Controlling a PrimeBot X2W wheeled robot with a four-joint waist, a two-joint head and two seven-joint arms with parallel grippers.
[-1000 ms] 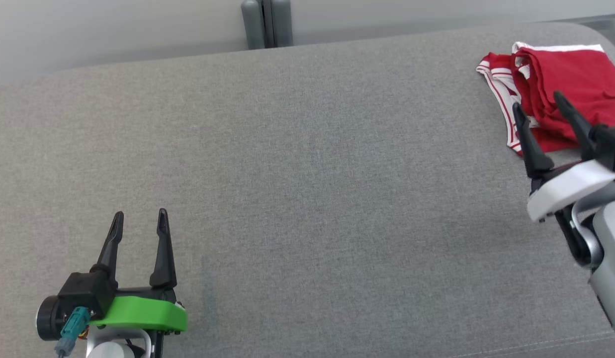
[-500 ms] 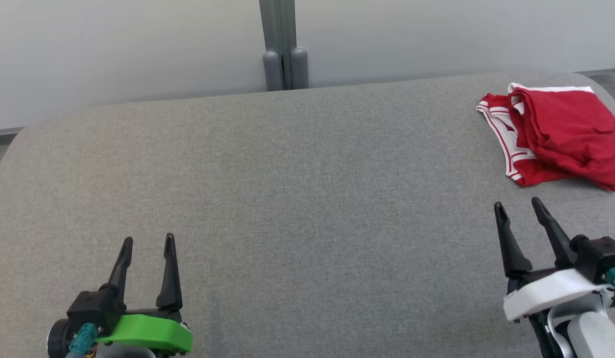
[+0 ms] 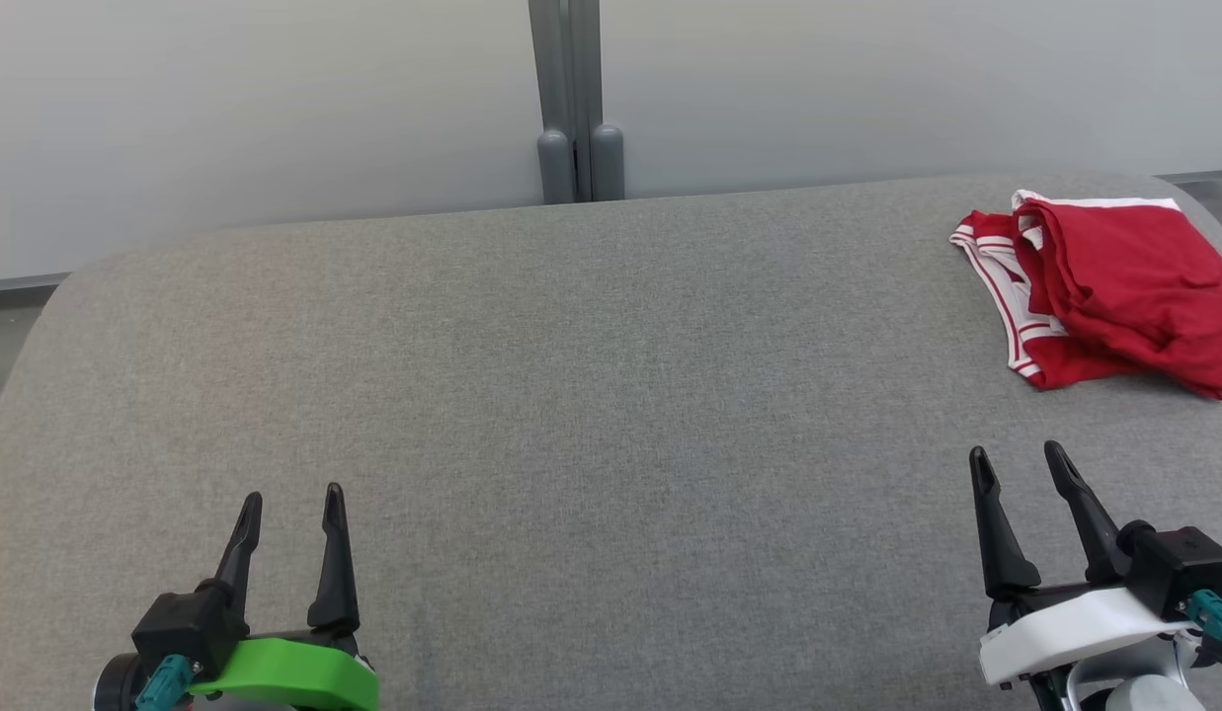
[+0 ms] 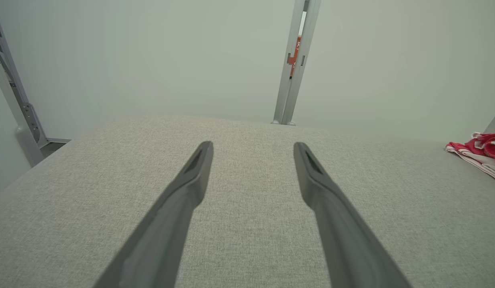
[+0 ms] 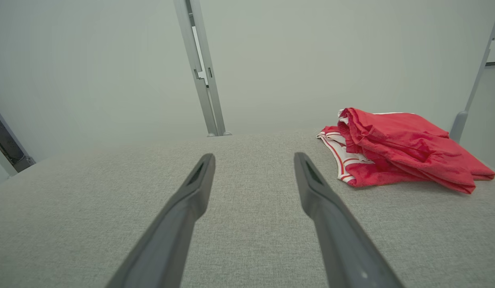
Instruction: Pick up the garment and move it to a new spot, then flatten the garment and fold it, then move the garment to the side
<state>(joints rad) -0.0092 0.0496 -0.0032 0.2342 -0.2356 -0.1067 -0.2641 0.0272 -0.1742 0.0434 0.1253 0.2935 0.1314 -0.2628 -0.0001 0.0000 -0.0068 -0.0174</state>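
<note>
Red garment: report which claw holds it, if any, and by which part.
Nothing is held. The left claw and right claw are open and empty; the red garment lies on the grey fabric surface, apart from both.

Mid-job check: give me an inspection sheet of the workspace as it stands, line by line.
Surface: grey fabric surface, flat, rounded far corners.
Job's things: red garment with white trim, loosely folded at the far right corner, touched by neither gripper.
Clutter: nothing seen.
Grippers: left gripper open, near left; right gripper open, near right, short of the garment; both hold nothing.
Cables: teal plug at the left gripper's base, second teal plug at the right's.
Surroundings: pale wall, grey post behind the far edge.
</note>
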